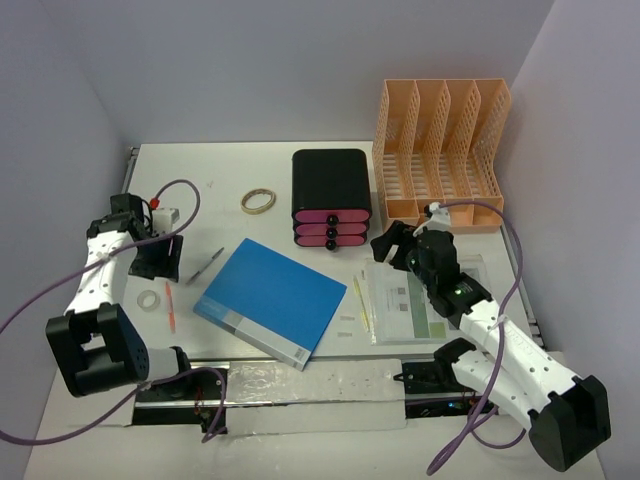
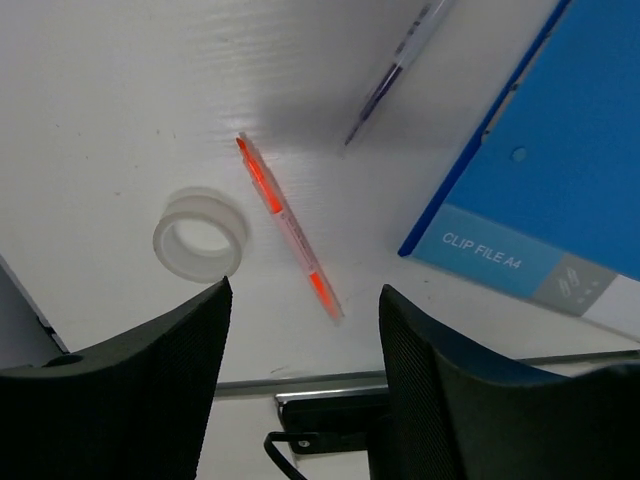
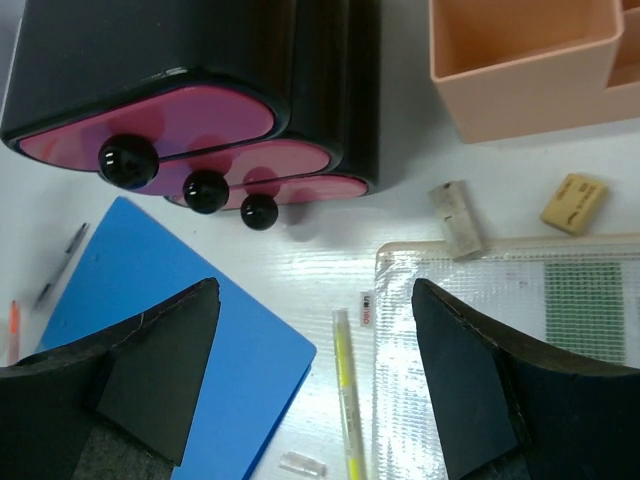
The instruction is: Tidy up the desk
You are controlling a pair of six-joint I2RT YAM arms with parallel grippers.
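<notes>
I'm hovering the left claw (image 2: 305,298), spread and empty, over the orange pen (image 2: 285,225) mid-frame; the right claw (image 3: 315,295) is gaping empty below the drawer box (image 3: 180,50).

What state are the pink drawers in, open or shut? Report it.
Shut. All three pink drawers sit against the front of the black box, and no drawer interior shows in the right wrist or top view.

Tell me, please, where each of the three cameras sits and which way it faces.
Top external: above and behind the bases, looking down on the desk; left arm and right arm show.
Left wrist: facing down at tape roll and orange pen; open left gripper shows.
Right wrist: facing the black drawer box; its open right gripper shows.
Both wrist views share the blue clip file.
</notes>
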